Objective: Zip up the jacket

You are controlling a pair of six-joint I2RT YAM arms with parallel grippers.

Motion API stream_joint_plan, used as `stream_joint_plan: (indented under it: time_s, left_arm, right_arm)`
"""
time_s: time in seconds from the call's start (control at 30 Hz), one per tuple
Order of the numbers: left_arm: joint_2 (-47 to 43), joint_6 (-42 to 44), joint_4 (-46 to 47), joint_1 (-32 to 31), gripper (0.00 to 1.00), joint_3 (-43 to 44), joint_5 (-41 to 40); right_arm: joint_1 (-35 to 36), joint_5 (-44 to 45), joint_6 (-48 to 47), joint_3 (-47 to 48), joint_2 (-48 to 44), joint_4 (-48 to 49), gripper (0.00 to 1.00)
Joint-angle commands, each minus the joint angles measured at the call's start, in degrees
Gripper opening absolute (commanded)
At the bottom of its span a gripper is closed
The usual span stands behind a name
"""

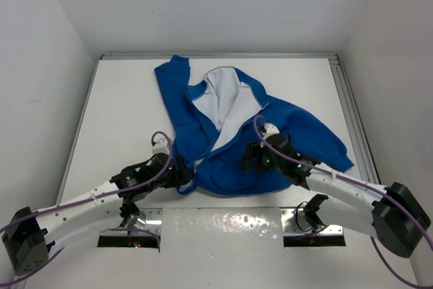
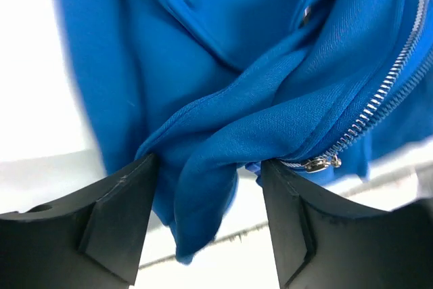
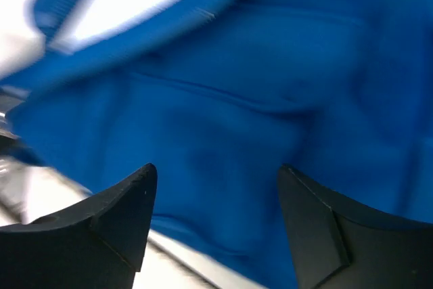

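You see the royal-blue jacket (image 1: 298, 137) lying flat at the frame's centre, collar toward the top, its front spread open on white lining (image 1: 226, 99). Close up at right, its silver zipper (image 2: 385, 93) runs down to the bunched hem.

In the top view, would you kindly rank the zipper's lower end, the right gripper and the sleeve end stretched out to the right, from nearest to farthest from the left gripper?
Measured from the left gripper:
1. The zipper's lower end, right beside it at the near hem of the jacket.
2. The right gripper, across the hem to the right.
3. The sleeve end, farthest out on the right.
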Motion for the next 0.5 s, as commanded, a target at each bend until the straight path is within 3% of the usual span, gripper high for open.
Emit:
stream_joint_plan:
  time_s: [0.0, 0.2, 0.27, 0.33, 0.37, 0.43, 0.47]
  left_arm:
    - [-0.41, -2.99, 0.67, -0.12, 0.61, 0.31, -12.94]
    - [4.86, -3.79, 6.46, 0.84, 0.6, -2.42, -13.21]
    - [8.18, -1.16, 12.26, 4.88, 0.58, -3.04, -6.58]
    - [11.18, 0.42, 16.91, 7.51, 0.41, -3.21, -3.9]
    - [13.63, 0.69, 18.16, 7.79, 0.24, -2.95, -3.54]
    - [16.19, 2.44, 21.14, 9.02, 0.06, -0.95, -3.62]
    - [16.99, 3.15, 21.33, 9.46, 0.0, 0.38, -4.06]
  right_arm:
    - [0.23, 6.42, 0.07, -0.78, 0.44, -2.8, 0.71]
    - [0.23, 18.62, 0.85, -3.05, -0.96, -9.04, 0.76]
    - [0.14, 20.91, 1.73, -4.55, -1.23, -9.05, 0.82]
    - [0.23, 19.79, 1.65, -4.12, 0.69, -8.61, 0.83]
    - [0.23, 17.26, 1.74, -3.85, 2.79, -8.52, 0.79]
    - [0.23, 14.35, 2.44, -4.99, 3.86, -5.72, 0.7]
    - [0.32, 12.77, 2.87, -5.69, 4.13, -4.57, 0.56]
